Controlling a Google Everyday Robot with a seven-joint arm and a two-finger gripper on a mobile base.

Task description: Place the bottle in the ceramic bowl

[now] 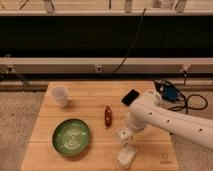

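Observation:
The whitish boxy bottle (pixel 126 155) lies on the wooden table (pixel 90 107) near its front edge, right of centre. My gripper (pixel 123 135) hangs from the white arm (pixel 165 120) that reaches in from the right. It sits just behind and above the bottle, very close to its far end. The green ceramic bowl (pixel 71 136), with pale swirl rings inside, stands on the table to the left of the bottle, about a bowl's width away, with nothing in it.
A small dark-red bottle (pixel 107 116) lies between the bowl and the gripper. A white cup (pixel 60 95) stands at the back left. A black phone (pixel 131 97) lies at the back right. Cables and a blue device (pixel 169 93) sit off the table's right edge.

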